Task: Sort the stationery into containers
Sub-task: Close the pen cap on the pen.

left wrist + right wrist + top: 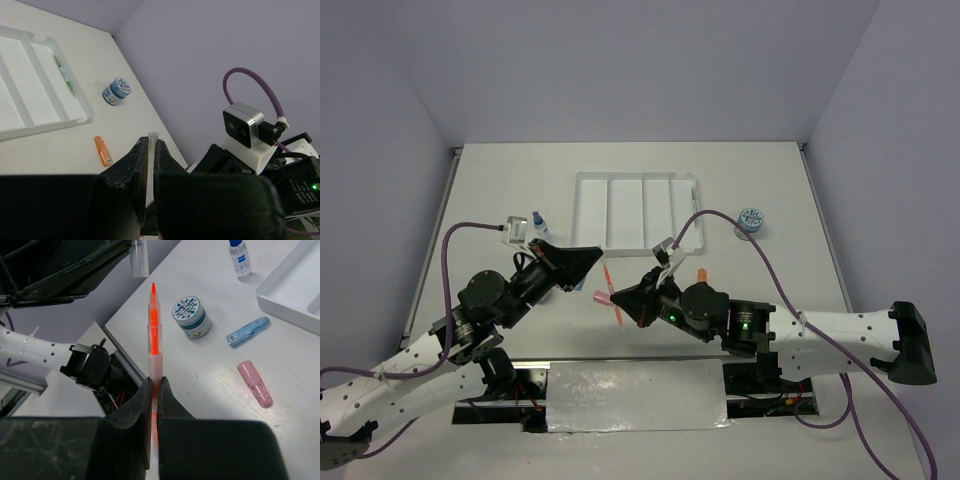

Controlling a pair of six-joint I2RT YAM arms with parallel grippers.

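Right wrist view, orange pen clamped in the right gripper, tip bared, clear cap pinched in the left gripper near that tip, green pen laid in the end compartment of the tray, jar, blue stick, pink stick lying on the table.

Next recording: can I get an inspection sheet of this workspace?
Surface: white table, no spills seen.
Job's things: green pen in white tray's end compartment; jar, second jar, bottle, blue stick, pink stick, orange stick loose on the table.
Clutter: nothing seen.
Grippers: left gripper shut on clear cap; right gripper shut on orange pen, uncapped.
Cables: purple cables loop from both wrists.
Surroundings: plain lilac walls.
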